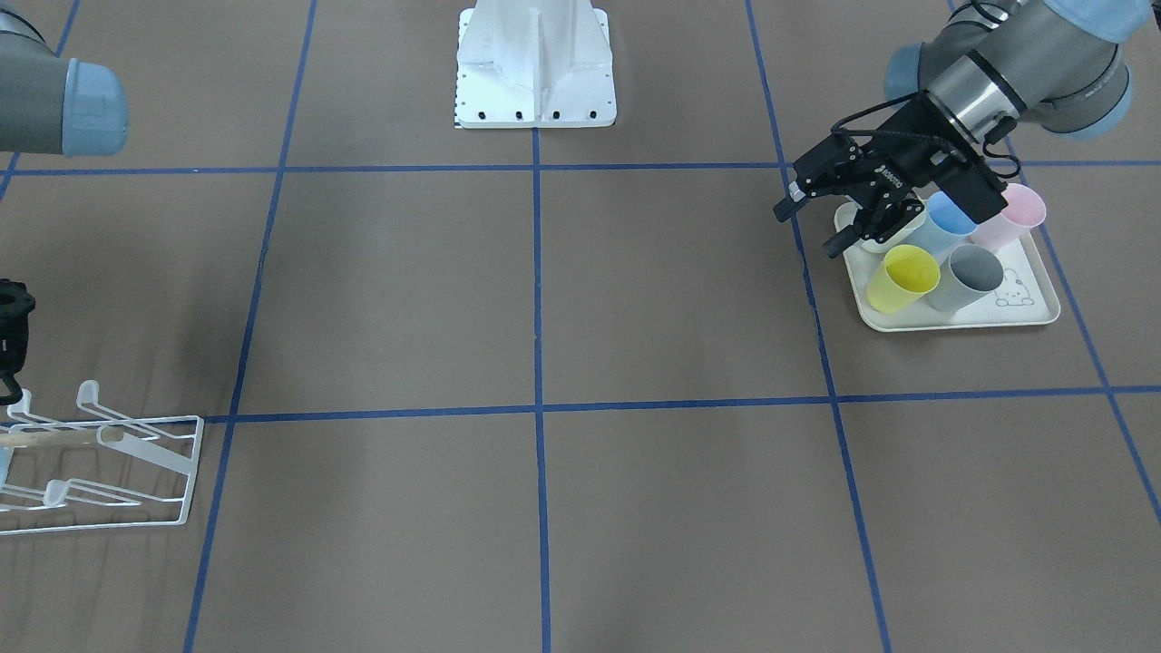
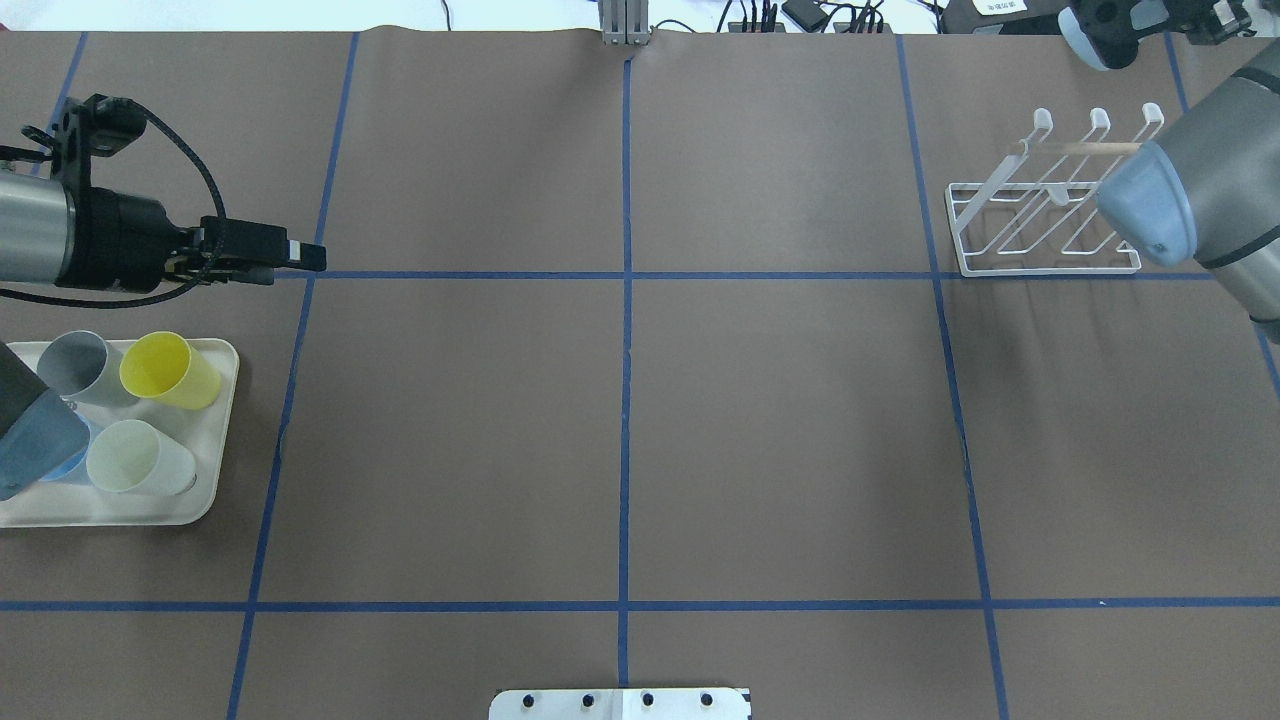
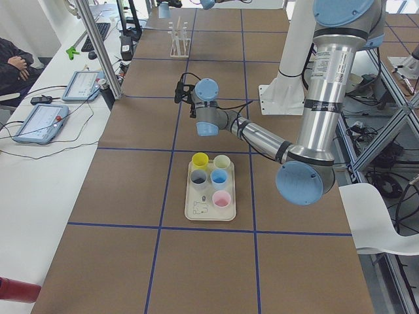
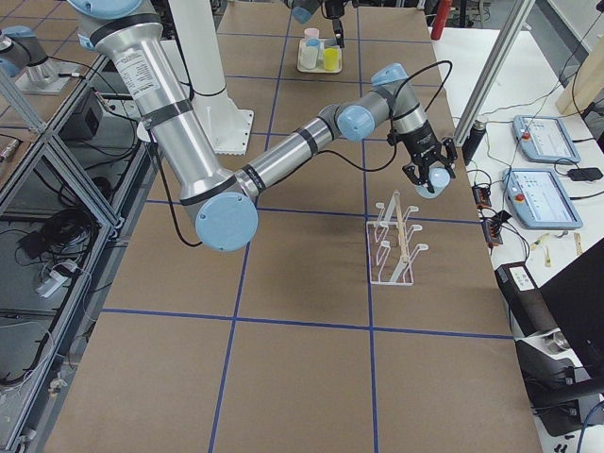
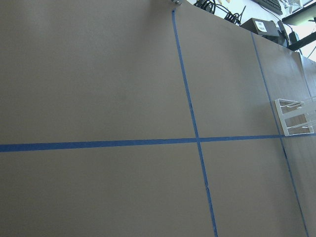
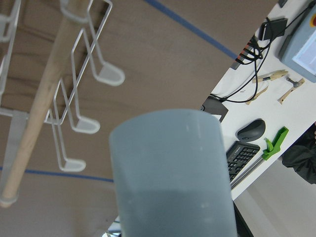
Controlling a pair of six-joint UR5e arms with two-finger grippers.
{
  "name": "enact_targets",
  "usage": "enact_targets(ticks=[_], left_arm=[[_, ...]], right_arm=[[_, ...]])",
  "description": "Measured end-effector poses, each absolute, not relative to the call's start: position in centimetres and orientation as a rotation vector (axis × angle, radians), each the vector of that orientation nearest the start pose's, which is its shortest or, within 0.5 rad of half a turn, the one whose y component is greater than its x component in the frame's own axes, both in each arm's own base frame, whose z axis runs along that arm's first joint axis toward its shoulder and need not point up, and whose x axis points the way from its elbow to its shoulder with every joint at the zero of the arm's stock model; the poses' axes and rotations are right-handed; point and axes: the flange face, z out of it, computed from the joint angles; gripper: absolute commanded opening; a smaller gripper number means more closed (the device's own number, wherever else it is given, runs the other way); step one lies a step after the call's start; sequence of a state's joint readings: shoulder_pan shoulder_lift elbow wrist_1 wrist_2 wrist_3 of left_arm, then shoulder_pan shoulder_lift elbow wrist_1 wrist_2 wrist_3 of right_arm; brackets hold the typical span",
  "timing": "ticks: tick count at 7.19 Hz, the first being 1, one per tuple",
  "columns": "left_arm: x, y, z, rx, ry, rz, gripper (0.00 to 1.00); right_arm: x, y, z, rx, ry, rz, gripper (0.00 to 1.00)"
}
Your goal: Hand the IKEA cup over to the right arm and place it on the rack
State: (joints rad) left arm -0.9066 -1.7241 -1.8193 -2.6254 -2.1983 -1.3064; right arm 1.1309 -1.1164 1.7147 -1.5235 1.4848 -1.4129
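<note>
Cup (image 6: 170,173) sat clamped in the right end effector (image 4: 427,176) just above the rack (image 4: 396,241), prongs close below. The left end effector (image 1: 816,222), jaws apart, hung well away by the tray (image 1: 961,322).

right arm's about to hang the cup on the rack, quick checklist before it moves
1. Cup held by right gripper: ok.
2. Rack prongs free: ok, none carries a cup.
3. Cup lined up with a prong: cannot tell.
4. Left gripper clear of the rack: ok, it is open beside the tray.
5. Rack standing flat on the table: ok.
</note>
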Motion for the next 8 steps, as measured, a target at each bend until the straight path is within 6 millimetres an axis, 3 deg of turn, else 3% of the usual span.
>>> enact_targets(ticks=[3,6,8], left_arm=[[26.0,-45.2,34.1,0.345,1.438,-0.064,1.00],[26.0,-45.2,34.1,0.346,1.439,-0.063,1.00],[26.0,-45.2,34.1,0.346,1.439,-0.063,1.00]], right_arm=[[-14.5,-65.7,37.9,0.458,0.537,-1.807,0.00],[-18.8,-64.2,39.5,0.446,0.535,-1.732,0.00],[-19.7,-63.4,40.9,0.420,0.549,-1.721,0.00]])
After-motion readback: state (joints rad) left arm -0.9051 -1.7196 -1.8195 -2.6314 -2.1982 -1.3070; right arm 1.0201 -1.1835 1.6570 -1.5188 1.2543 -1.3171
